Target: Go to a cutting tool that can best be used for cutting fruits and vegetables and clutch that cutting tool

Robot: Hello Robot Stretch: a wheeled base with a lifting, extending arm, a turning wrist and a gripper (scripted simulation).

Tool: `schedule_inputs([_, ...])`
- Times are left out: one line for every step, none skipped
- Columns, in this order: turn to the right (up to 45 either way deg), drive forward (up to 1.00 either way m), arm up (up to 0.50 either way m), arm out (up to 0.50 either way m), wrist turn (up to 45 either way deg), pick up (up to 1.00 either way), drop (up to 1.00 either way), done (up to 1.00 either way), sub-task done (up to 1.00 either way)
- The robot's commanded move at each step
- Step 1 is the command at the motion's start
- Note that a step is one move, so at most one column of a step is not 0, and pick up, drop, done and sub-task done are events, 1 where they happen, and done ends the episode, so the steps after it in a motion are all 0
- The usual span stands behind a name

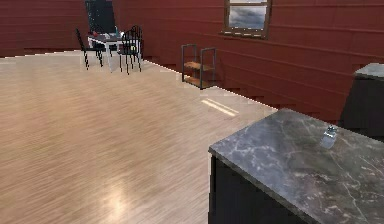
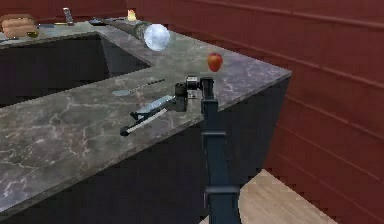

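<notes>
Looks like the grab stage: gripper (image 2: 176, 97) is by the knife (image 2: 146, 111) on the counter (image 2: 60, 140), can't tell if the fingers hold it, next comes a steady lift.

Fwd cam wide, side cam near; shared counter (image 1: 290, 160)

Arm (image 2: 216, 150) outstretched, claw (image 2: 176, 97) at its tip.

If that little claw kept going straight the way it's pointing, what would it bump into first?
Probably the bare marble counter, just ahead of the gripper; its height above it is unclear.
</notes>
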Motion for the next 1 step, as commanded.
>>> schedule_inputs([0.0, 0.0, 0.1, 0.0, 0.0, 0.0, 0.0, 0.0, 0.0])
